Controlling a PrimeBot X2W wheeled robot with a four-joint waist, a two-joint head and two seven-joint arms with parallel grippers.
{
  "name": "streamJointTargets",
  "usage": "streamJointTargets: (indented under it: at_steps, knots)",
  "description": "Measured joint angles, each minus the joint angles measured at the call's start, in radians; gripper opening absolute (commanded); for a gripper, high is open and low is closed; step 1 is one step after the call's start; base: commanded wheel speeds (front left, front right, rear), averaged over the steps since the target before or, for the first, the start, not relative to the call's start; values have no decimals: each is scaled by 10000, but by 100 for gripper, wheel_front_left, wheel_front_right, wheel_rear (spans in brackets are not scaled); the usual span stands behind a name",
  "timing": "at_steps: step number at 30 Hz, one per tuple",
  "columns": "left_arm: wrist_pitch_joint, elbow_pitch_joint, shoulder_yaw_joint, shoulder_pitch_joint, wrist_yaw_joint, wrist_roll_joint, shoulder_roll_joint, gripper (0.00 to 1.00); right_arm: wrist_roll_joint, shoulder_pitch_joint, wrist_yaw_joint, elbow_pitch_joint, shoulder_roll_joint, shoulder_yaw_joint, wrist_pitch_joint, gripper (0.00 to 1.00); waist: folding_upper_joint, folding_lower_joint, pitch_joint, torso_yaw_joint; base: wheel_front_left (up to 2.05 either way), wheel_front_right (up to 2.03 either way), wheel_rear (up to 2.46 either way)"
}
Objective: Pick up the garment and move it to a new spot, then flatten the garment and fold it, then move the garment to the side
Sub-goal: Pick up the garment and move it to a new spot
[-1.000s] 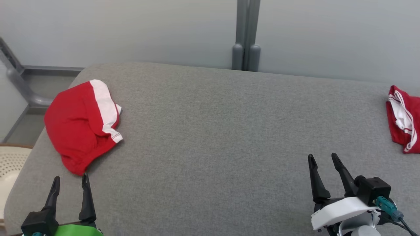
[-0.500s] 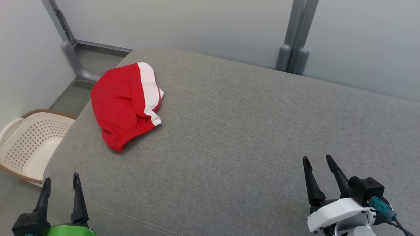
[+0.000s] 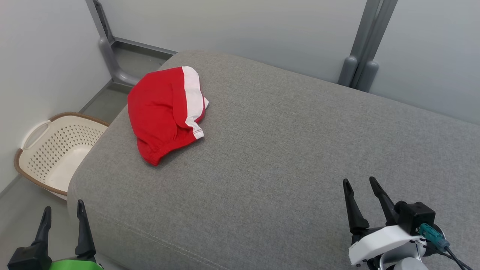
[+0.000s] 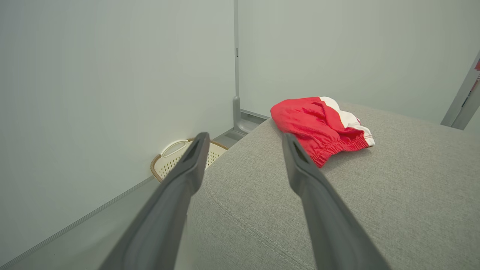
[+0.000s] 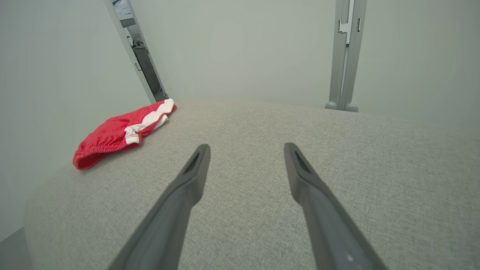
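Garment [image 3: 165,108]: red with a white band, bunched in a rounded heap rather than laid flat. It sits on the grey padded bench [image 3: 285,157] at the far left corner, close to the left edge. The gathered elastic hem faces the robot and the white band lies along the side toward the bench's middle. Left end effector [image 3: 63,205]: lower left of the head view, off the near left corner of the bench and over the floor, with both fingers spread wide and nothing between them. In the left wrist view the garment lies ahead and just to the right of the right finger's tip, not touching it. Right end effector [image 3: 358,180]: lower right of the head view, above the near part of the bench, jaws wide apart and empty. In the right wrist view bare grey fabric shows between the fingers and the garment sits far off to the left, well apart from them. A cream perforated basket [image 3: 67,140] with a brown rim stands on the floor beside the bench's left end, near the wall. A grey double post [image 3: 360,67] stands against the pale wall behind the bench, and a slanted grey post [image 3: 107,56] stands at the far left corner.
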Motion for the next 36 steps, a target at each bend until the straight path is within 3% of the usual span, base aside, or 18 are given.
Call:
streamJointTargets:
  at_steps: [7, 14, 24, 31, 36]
  knots:
    - [2, 65, 69, -75, 0, -8, 12, 100, -19, -27, 0, 2, -15, -19, 0, 100, 0, 0, 98, -169, 0, 0, 0]
    - [0, 295, 100, -1552, -10, -282, 464, 100, -326, -430, 0, -105, -251, -290, 17, 100, 0, 0, 534, -624, 0, 0, 0]
    - [0, 1369, -109, -4707, -59, -1195, 1918, 100, -763, -966, 0, -828, -462, -794, 291, 100, 0, 1, 1515, -1784, 0, 0, 0]
    - [345, 2592, -767, -6678, -65, -2228, 3131, 100, -1062, -1154, 0, -1536, -537, -1296, 458, 100, 0, 1, 2457, -2650, 0, 0, 0]
    - [744, 3689, -1256, -7727, -81, -3053, 3674, 100, -1197, -1236, 0, -1933, -508, -1592, 589, 100, 0, 1, 3087, -3286, 0, 0, 0]
